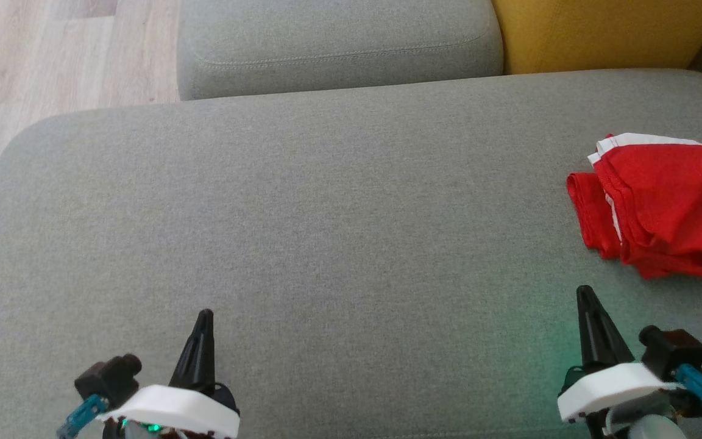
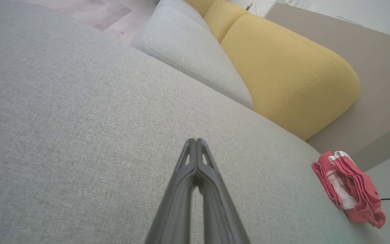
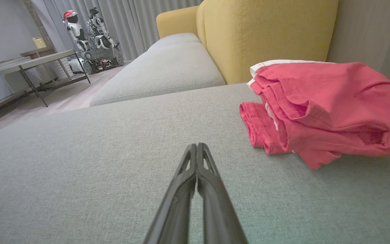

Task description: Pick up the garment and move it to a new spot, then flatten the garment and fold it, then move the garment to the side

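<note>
Red garment (image 1: 662, 207), loosely folded, on grey sofa seat (image 1: 326, 213).
Left gripper (image 1: 204, 315), right gripper (image 1: 583, 291): fingers pressed together, empty. Cloth looks light, limp (will sag); pinch a layered edge.

I'm looking at a wide grey sofa seat (image 1: 326, 213), a second grey cushion (image 1: 339, 42) beyond, yellow back cushions (image 1: 601, 30), pale wood floor (image 1: 52, 55), grey curtains (image 3: 141, 20) and a table (image 3: 36, 61) far off.
</note>
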{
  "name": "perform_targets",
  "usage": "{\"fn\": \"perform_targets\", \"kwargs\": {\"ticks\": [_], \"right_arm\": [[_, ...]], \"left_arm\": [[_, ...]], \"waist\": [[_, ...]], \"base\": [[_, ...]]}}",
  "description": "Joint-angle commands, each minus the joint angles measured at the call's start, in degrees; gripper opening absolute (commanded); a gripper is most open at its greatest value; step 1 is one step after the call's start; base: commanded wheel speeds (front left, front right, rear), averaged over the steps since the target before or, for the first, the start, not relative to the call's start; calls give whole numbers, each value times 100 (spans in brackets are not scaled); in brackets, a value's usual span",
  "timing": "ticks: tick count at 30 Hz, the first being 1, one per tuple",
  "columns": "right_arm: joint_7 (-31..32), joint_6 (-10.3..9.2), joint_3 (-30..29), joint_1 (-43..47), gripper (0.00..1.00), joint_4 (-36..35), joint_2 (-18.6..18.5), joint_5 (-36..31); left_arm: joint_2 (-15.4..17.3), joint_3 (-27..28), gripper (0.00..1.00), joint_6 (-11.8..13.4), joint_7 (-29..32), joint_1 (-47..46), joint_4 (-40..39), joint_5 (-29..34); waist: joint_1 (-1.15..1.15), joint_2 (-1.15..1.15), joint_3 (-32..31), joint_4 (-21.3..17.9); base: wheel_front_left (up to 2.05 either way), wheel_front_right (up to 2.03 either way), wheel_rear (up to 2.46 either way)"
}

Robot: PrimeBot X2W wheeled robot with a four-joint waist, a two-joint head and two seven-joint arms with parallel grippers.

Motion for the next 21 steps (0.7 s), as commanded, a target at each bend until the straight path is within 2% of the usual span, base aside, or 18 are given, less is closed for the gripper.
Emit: {"fn": "perform_targets", "kwargs": {"ticks": [1, 21], "right_arm": [[32, -1, -31, -235, 0, -227, -12, 175], [356, -2, -130, -316, 0, -304, -15, 1707]], "left_arm": [[43, 101, 0, -34, 18, -286, -171, -120], [80, 370, 0, -130, 315, -430, -121, -1214]], "waist": [[0, 0, 0, 1], [0, 0, 5, 25]], "base": [[0, 0, 0], [0, 0, 0]]}}
